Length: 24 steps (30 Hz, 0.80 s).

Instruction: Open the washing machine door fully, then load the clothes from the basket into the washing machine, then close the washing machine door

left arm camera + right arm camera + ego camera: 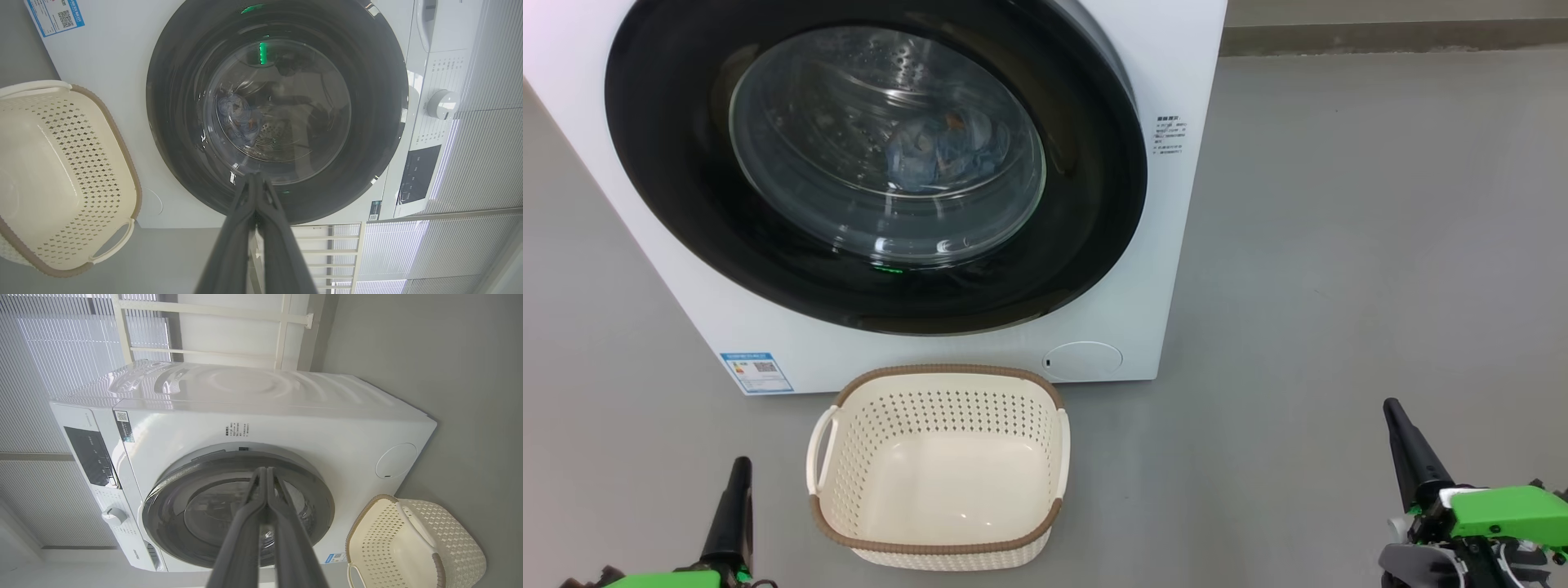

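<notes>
Two tools, both pinched fully shut with nothing in them. The left tool (740,469) pokes up at the bottom left of the head view with most of its green body cut off by the frame. The right tool (1392,407) sits at the bottom right and is cropped too. Both hang over the floor (1339,245), well apart from everything else.

The basket (947,371) stands on the floor just in front of the washing machine (1176,269), right under the door, and you can see its bare cream bottom. The machine itself sits toward the floor's far edge, with its top cut off in the head view.

The washing machine door (849,212) looks flat against the front, so closed as far as I can tell, though its upper rim runs out of frame. The clothes (939,151) are inside the drum, seen through the glass as a bluish lump with a bit of orange. Reflections smear it, so I can't make out any print. The text on the blue label (756,371) at the machine's lower corner is too small to read.
</notes>
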Tool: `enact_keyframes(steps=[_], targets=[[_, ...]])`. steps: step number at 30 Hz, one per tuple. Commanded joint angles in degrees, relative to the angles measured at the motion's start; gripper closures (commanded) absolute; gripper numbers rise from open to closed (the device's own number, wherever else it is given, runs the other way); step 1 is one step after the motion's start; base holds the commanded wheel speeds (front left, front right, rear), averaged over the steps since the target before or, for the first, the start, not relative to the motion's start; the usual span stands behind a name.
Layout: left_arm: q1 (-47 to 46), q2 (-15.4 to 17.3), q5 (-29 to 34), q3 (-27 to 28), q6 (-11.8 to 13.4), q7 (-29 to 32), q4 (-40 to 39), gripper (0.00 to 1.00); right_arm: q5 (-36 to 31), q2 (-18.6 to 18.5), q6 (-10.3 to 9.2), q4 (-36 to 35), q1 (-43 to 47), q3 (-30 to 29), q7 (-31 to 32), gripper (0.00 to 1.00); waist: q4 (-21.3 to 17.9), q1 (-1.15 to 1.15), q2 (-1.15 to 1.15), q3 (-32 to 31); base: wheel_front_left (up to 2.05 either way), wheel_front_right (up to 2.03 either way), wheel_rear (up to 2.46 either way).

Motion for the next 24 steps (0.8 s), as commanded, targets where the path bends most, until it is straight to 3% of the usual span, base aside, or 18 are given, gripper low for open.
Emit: enact_keyframes(steps=[1,24], targets=[[-2.62,0.15,-1.07,1.96,0.04,0.53,-0.95,1.0,2.16,-1.08,0.02,-1.37,-3.02,0.66,0.47,1.0,0.02,0.0,0.0,-0.01,0.0,0.0,0.0],[-2.88,-0.31,-2.33,2.39,0.03,1.14,-0.82,1.0,3.85,-0.88,0.02,-1.31,-3.12,0.08,1.26,1.0,0.07,0.0,0.0,-0.03,0.0,0.0,0.0]])
